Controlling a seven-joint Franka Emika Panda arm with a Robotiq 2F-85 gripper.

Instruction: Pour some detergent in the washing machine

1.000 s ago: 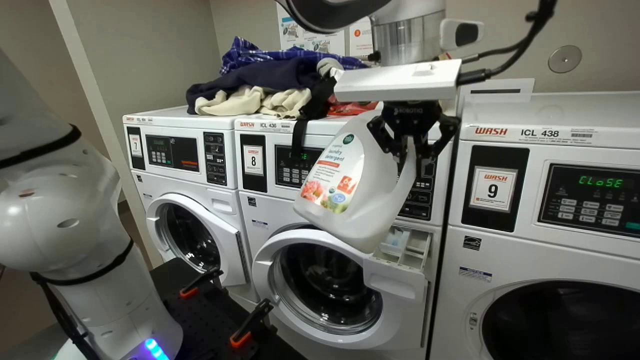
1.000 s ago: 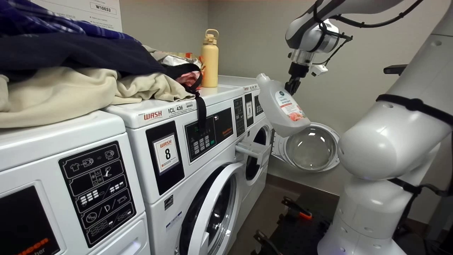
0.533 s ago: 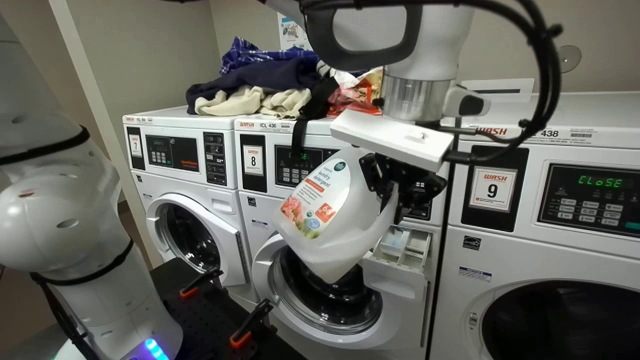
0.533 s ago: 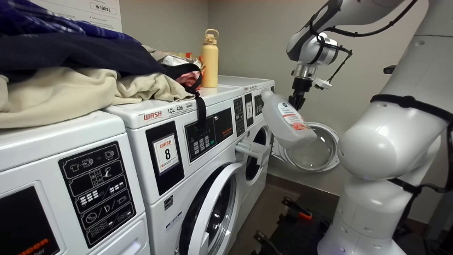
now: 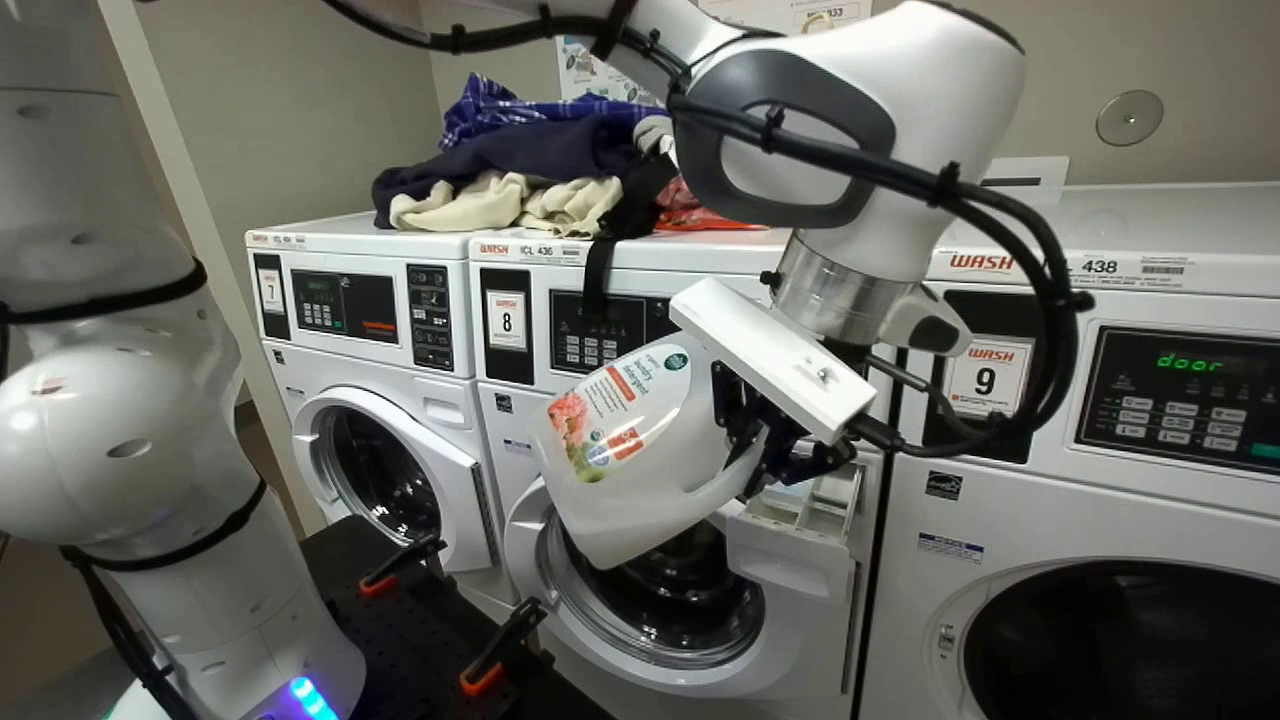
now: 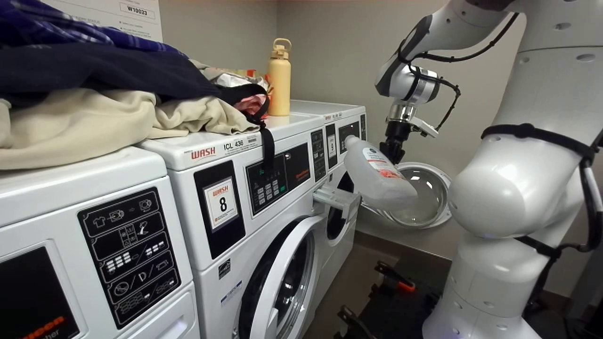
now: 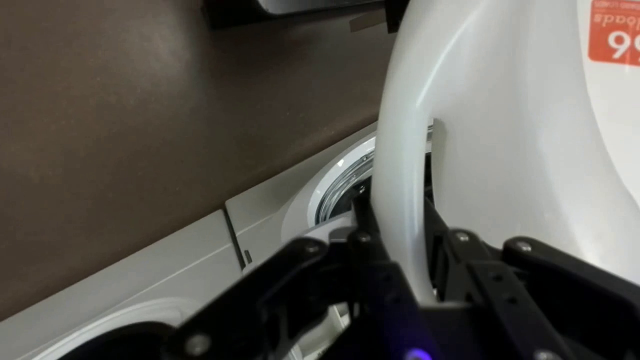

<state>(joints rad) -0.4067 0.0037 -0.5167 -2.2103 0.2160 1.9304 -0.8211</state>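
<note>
A white front-loading washing machine (image 5: 690, 610) is marked 8. In mid-air before it, a large detergent jug (image 5: 640, 470) slants, its long axis rising toward the machine, neck (image 6: 352, 142) uppermost. Its fill level is unclear. The machine's drawer (image 6: 332, 197), pulled out, sits lower than the neck, which probably must dip over it to pour; its compartments' contents are unclear. Black fingers (image 7: 366, 227) clamp the handle (image 7: 397, 175), the jug's body beside them.

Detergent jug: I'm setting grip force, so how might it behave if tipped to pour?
The jug may swing or twist, since the hand grips only its handle, to one side of its bulk. Its smooth, shiny plastic could be slippery. The handle shows no visible squash, so seems fairly stiff.
</note>
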